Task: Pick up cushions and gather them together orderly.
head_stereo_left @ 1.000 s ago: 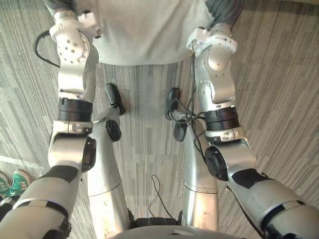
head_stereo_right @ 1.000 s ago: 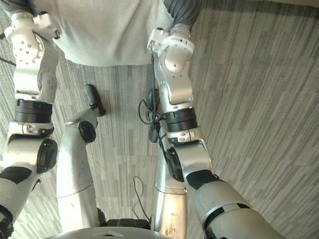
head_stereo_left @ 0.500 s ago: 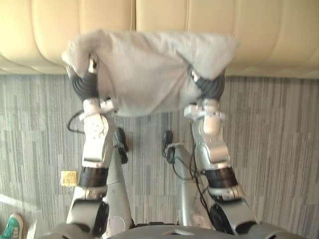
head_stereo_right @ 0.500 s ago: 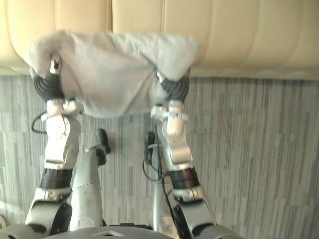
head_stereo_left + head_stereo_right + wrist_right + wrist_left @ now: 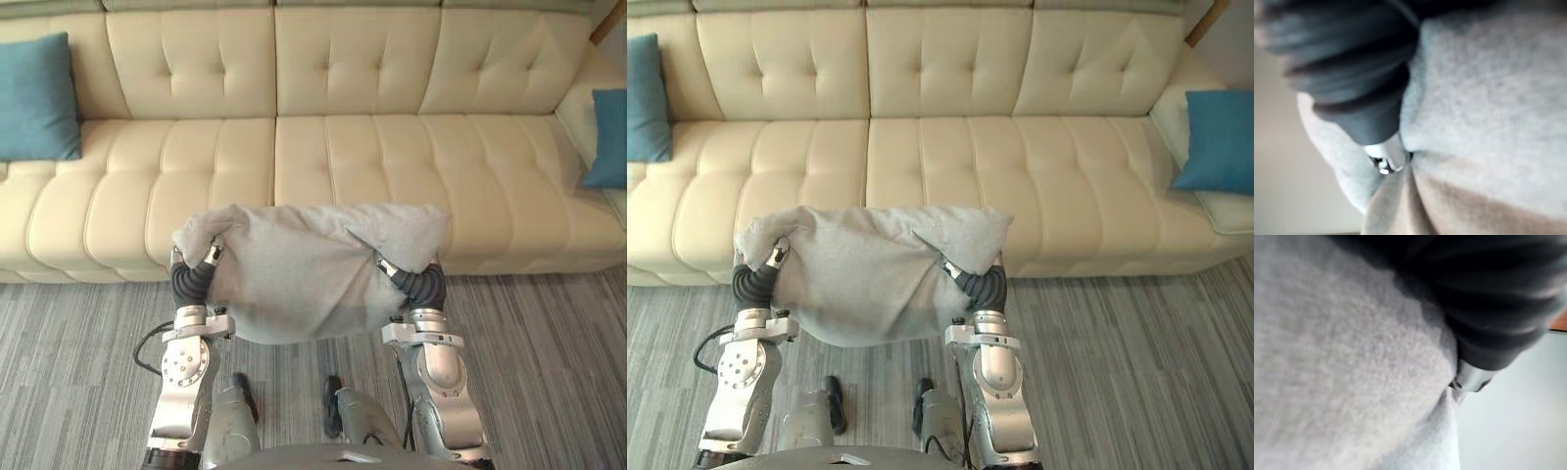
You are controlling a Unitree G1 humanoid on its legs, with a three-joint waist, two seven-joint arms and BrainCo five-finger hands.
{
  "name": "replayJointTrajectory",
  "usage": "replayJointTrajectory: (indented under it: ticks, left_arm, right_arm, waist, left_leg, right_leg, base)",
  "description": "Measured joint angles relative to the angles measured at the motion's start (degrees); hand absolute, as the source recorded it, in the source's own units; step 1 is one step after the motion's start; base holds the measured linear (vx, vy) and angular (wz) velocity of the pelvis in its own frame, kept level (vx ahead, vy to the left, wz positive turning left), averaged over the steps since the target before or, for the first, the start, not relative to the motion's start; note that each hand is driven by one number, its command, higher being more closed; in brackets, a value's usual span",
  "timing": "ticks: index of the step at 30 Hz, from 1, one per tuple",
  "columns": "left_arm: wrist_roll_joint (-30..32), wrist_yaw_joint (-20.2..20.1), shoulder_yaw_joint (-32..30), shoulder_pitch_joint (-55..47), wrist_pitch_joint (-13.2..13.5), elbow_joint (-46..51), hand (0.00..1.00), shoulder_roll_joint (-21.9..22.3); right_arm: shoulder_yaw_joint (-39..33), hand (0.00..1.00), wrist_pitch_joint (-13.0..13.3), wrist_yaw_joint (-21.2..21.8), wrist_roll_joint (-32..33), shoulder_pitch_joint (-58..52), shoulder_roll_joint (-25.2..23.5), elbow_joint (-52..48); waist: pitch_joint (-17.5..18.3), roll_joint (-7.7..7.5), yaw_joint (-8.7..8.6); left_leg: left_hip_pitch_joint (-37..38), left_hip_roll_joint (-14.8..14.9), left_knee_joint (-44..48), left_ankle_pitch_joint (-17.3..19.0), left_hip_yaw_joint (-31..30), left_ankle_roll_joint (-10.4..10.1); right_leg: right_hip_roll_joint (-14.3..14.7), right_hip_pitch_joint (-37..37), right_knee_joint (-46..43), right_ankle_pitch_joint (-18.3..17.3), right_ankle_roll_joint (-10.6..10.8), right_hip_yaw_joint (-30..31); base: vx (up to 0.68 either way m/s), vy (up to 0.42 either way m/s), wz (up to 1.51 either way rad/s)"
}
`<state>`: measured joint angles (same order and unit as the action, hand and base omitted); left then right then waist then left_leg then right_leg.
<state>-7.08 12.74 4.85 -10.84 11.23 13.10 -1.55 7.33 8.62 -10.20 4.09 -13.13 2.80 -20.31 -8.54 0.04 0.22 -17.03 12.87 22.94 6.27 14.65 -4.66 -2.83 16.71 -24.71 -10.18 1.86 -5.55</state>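
Observation:
A grey cushion point(image 5: 294, 269) hangs in the air in front of me, held between my two hands just short of the sofa's front edge. My left hand point(image 5: 189, 281) is sunk into its left side and my right hand point(image 5: 421, 286) into its right side. The cushion's top corners drape over both wrists. In the wrist views the grey cloth point(image 5: 1342, 372) presses against my left hand's dark cover point(image 5: 1488, 308), and the cushion point(image 5: 1488, 98) likewise lies against my right hand point(image 5: 1352, 73). A teal cushion point(image 5: 37, 98) leans at the sofa's left end, another teal cushion point(image 5: 1220, 137) at its right end.
A long cream tufted sofa point(image 5: 372, 147) spans the whole width ahead, its seat bare between the two teal cushions. Grey striped carpet point(image 5: 549, 343) lies between me and the sofa.
The camera has swung up from the floor to the sofa. The grey cushion stays between both hands, now carried at the sofa's front edge.

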Motion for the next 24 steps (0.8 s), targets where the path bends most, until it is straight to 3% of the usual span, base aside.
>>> replayJointTrajectory:
  ticks: [7,12,17,21,22,24]
  left_arm:
    - [0.0,-1.7,1.0,-2.0,-0.9,0.0,1.0,0.6]
    - [0.0,-1.7,1.0,-2.8,-1.2,1.2,1.0,0.3]
    - [0.0,-1.8,1.2,-4.9,-1.2,2.2,1.0,-0.1]
    - [0.0,-1.8,1.0,-4.9,-1.7,2.2,1.0,-0.5]
    - [0.0,-1.8,1.0,-4.8,-1.8,2.2,1.0,-0.5]
    - [0.0,-1.7,0.8,-4.6,-1.8,2.2,1.0,-0.7]
  right_arm:
    - [-1.2,1.0,-0.1,1.1,0.0,-3.4,0.0,-1.9]
    - [-0.9,1.0,-0.1,1.1,-0.1,-3.5,-0.3,-2.1]
    - [-0.6,1.0,-0.1,1.2,-1.3,-3.6,-0.4,-2.1]
    - [-0.6,1.0,-0.1,1.4,-2.2,-3.3,-0.7,-1.1]
    - [-0.6,1.0,-0.1,1.4,-2.2,-3.2,-0.8,-0.6]
    - [-0.6,1.0,-0.1,1.5,-2.2,-2.7,-1.3,0.8]
  waist:
    - [1.4,1.22,0.68]
    - [3.7,1.01,1.84]
    - [3.6,0.25,2.91]
    - [3.2,-0.99,2.54]
    - [3.0,-1.1,2.36]
    - [2.7,-0.62,2.0]
  left_leg:
    - [0.0,0.3,2.8,1.1,-1.4,0.5]
    - [-0.1,-0.2,-0.1,0.3,0.2,1.5]
    - [-0.1,0.4,5.0,5.8,3.5,1.8]
    - [0.1,0.5,8.8,9.4,4.3,2.5]
    - [1.1,0.9,8.5,10.0,4.2,2.7]
    - [2.4,1.7,7.4,10.5,4.1,2.6]
  right_leg:
    - [-1.0,-2.6,-1.7,-2.0,-0.2,-2.8]
    - [-0.8,-2.6,3.4,0.2,0.9,-1.6]
    - [-1.5,-1.1,1.0,-0.7,2.9,1.8]
    - [-3.7,3.8,-10.8,0.0,3.5,0.2]
    - [-4.1,5.8,-15.0,1.9,2.9,-0.5]
    - [-3.8,6.6,-14.0,-0.7,1.8,-2.3]
  base:
    - [0.0,-0.007,0.2]
    - [-0.01,0.039,-0.06]
    - [0.06,0.111,-0.42]
    - [0.09,0.078,-0.16]
    - [0.15,0.011,0.01]
    - [0.15,-0.036,-0.06]
